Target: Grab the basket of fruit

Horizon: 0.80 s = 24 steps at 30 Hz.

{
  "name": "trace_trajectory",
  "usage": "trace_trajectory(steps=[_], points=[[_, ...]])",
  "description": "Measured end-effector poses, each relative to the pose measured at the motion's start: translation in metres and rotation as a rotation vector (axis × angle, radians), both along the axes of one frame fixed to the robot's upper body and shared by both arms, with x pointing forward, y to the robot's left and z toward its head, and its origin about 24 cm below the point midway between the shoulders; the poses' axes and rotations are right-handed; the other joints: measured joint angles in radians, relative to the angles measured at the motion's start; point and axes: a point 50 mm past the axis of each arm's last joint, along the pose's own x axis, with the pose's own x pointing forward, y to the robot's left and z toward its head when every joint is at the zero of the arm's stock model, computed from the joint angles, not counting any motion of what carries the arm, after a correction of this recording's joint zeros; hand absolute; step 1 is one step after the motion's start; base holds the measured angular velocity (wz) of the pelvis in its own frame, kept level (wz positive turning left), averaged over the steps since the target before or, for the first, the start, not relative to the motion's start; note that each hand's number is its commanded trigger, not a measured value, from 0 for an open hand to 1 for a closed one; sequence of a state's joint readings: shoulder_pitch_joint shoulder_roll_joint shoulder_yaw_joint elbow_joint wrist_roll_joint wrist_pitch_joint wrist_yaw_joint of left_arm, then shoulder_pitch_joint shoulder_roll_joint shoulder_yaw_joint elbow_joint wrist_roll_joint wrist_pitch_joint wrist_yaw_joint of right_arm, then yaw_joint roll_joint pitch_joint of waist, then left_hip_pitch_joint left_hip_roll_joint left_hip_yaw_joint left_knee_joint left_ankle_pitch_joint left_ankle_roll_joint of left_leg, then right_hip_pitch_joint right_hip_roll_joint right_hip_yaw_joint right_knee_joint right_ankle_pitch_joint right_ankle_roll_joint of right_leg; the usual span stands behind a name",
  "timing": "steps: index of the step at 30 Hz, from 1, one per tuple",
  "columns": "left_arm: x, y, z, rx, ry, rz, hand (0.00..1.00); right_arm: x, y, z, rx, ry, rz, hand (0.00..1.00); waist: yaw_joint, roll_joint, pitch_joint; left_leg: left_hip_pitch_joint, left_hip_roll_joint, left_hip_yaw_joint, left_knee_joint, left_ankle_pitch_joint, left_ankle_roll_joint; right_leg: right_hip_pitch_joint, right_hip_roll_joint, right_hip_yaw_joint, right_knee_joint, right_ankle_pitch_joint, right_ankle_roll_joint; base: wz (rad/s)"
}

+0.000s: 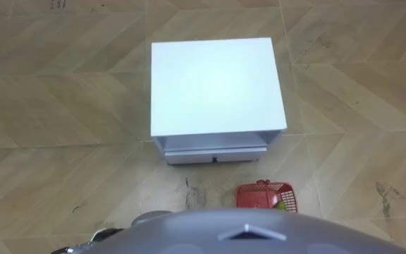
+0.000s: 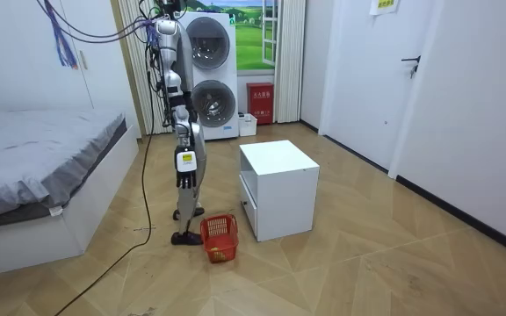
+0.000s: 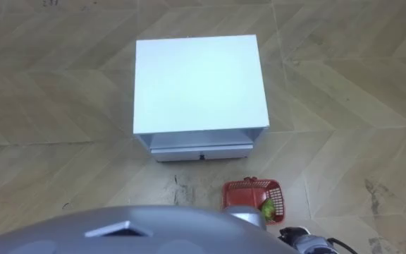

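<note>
The red fruit basket (image 1: pixel 265 195) is sitting on the floor (image 1: pixel 48 106) near the white cabinet (image 1: pixel 217 85). The right robot hand (image 2: pixel 185 180) is hanging by the robot's side; its grip is open.

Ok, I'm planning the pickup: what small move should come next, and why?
Probably bend and lower the right hand toward the red basket: it sits on the floor at the robot's right front, while the robot stands upright.

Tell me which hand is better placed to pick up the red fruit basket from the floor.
Right, I'd judge. The fruit basket sits on the floor right of the robot's midline, in front of the white cabinet, and the right hand hangs on that side.
</note>
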State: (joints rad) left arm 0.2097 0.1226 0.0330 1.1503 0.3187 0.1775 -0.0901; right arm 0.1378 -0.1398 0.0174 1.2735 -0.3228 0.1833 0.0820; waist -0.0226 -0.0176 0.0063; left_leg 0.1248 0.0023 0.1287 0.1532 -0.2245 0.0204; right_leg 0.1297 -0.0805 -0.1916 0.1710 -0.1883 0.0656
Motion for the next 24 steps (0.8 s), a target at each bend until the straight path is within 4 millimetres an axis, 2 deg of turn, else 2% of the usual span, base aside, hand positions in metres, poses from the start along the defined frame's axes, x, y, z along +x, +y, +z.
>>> trace_trajectory(steps=[24], points=[[0.0032,0.0048,0.0011,0.079,-0.041,-0.028,0.0,0.0035,-0.0022,0.0004,-0.048,-0.044,0.011,0.0,0.001,0.001,0.0001,0.003,0.0,0.0,0.0,0.0,0.0,0.004,0.0,0.0,0.002,0.0,0.0,0.0]])
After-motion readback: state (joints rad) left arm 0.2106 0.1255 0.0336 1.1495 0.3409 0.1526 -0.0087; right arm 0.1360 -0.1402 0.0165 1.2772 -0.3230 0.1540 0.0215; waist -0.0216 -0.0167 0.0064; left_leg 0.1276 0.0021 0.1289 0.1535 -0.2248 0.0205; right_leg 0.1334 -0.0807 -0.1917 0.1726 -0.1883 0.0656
